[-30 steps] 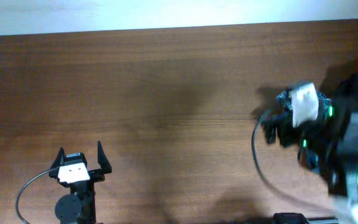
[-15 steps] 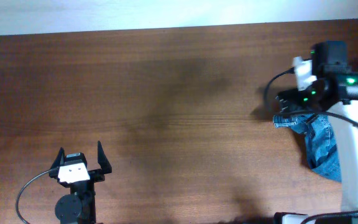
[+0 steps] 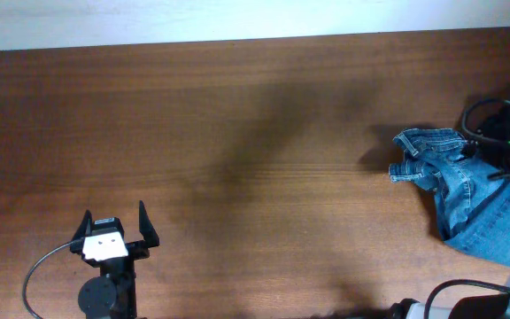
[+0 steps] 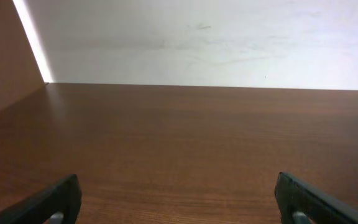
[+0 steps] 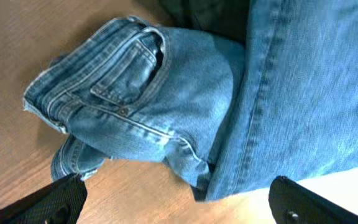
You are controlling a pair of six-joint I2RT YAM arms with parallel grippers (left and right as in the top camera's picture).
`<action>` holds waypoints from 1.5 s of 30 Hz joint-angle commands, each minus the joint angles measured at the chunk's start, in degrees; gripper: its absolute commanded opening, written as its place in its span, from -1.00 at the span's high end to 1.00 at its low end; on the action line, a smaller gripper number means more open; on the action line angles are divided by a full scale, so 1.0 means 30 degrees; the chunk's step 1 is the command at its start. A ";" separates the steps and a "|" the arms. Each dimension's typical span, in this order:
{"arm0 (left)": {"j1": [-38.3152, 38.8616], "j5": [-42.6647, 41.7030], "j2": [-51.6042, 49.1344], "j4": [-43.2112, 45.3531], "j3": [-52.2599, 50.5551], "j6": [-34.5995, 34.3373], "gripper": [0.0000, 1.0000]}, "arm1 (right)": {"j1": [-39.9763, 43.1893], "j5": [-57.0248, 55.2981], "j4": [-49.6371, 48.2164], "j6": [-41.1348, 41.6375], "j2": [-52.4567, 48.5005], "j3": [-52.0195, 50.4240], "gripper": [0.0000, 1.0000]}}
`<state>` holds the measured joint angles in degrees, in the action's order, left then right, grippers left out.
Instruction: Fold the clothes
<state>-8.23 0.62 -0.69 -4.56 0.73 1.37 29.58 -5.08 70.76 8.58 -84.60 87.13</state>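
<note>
One brown wood-grain counter (image 3: 237, 133) is seen, and it is bordered along its far edge by a white wall (image 4: 197, 37). One pair of blue denim jeans (image 3: 454, 190) is laid crumpled on the counter at its right end. The waistband is bunched toward the left, and the rest is spread toward the lower right edge of the overhead view. In the right wrist view the waistband, pale stitching, a pocket opening and a small metal rivet are shown, and a long leg is draped down the right side. No writing on the denim can be made out.

Two pincers are counted. The left pincer (image 3: 113, 226) is parked near the lower left of the counter, well apart from the jeans. Its two fingers are spread wide and nothing is held between them. The right pincer (image 5: 179, 202) is held over the jeans with its two black fingertips (image 5: 58, 199) set far apart at the lower corners of its own view. Nothing is clamped between them.

One grey cable (image 3: 38, 270) is looped beside the left arm. One white plate (image 3: 106, 244) is carried on the left pincer, and its dark marks are too small to be read.
</note>
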 commanded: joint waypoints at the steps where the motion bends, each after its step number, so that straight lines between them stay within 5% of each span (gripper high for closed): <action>1: -0.0066 -0.0386 0.0109 0.1056 -0.0066 -0.0933 -0.98 | 0.0641 0.0204 0.0124 0.1005 0.0175 0.0459 -0.97; 7: -0.0066 -1.0098 0.0095 0.5581 -0.0051 -0.2040 -0.98 | 0.0699 0.0393 0.0044 0.1406 0.0175 0.0459 -0.97; 13: -0.0058 -1.4324 -0.1311 0.7249 0.0699 -0.4954 -0.98 | 0.0707 0.2397 -0.0612 0.1960 0.0175 0.0466 -0.97; 20: -0.0007 -2.0699 -0.8400 0.7308 0.5399 -0.5195 -0.98 | 0.0641 0.5938 -0.1151 0.3628 0.0175 0.0459 -0.97; 24: 0.0299 -2.4975 -1.3821 1.0754 0.8400 -0.5027 -0.98 | 0.0670 0.5697 -0.1151 0.2521 0.0175 0.0459 -0.97; 30: 0.3942 -2.9463 -2.2156 1.1511 1.3522 -0.6178 -0.98 | 0.0765 0.5676 -0.1603 0.3315 0.0175 0.0466 -0.97; 37: 0.6863 -2.6665 -2.5063 1.1519 1.4586 -0.8204 -0.99 | 0.4109 0.6368 -0.1530 0.4393 0.0175 0.0466 -0.97; 41: 1.0295 -1.8906 -2.5165 0.9085 1.4615 -0.9136 -0.98 | 0.5537 0.7060 -0.0852 0.4284 0.0175 0.0466 -0.97; 45: 1.1825 -1.6276 -2.5165 0.8342 1.4615 -0.8801 -0.98 | 0.5355 0.7060 -0.0517 0.3293 0.0175 0.0466 -0.97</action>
<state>24.75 -59.07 -76.14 20.49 43.75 -24.56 46.02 14.94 69.08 20.38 -84.55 87.33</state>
